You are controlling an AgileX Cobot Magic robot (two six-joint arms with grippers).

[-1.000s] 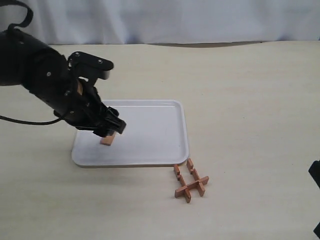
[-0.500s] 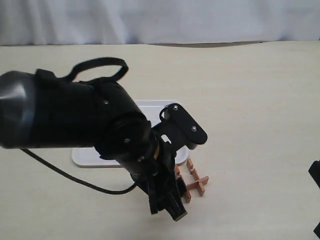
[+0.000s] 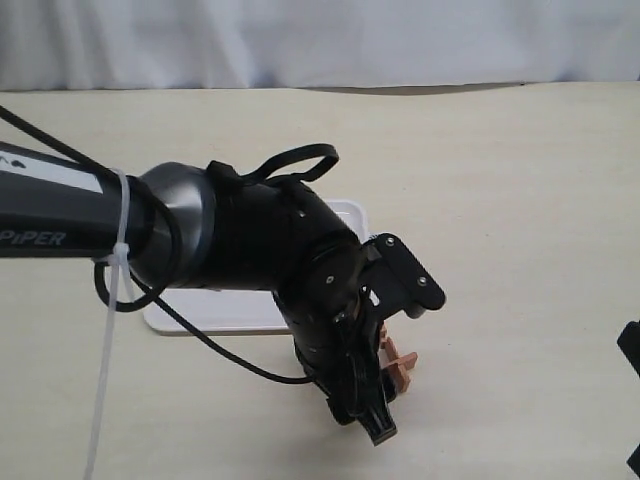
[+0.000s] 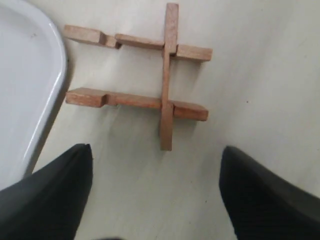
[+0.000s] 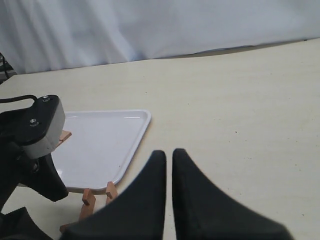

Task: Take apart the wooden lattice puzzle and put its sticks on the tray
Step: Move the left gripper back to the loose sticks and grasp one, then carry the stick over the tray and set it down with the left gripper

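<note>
The wooden lattice puzzle (image 4: 167, 75) lies on the table just off the tray's (image 4: 30, 75) rounded corner. Three sticks remain in it: two parallel ones and one crossing them. My left gripper (image 4: 157, 200) hangs open above bare table right beside the puzzle, with nothing between its fingers (image 4: 50, 195). In the exterior view the left arm hides most of the puzzle (image 3: 402, 366) and much of the tray (image 3: 200, 312); the left gripper (image 3: 365, 415) points down. The end of a loose stick (image 5: 64, 136) shows on the tray (image 5: 105, 145). My right gripper (image 5: 169, 152) is shut and empty, away from the puzzle (image 5: 90, 202).
The light wooden table (image 3: 520, 200) stretches to the right and back of the tray. A white curtain (image 3: 320, 40) closes the far side. A dark part of the right arm (image 3: 630, 350) shows at the right edge.
The left gripper was open and empty above the tray; it has since swung over to the puzzle and is still open and empty. The right arm has not moved.
</note>
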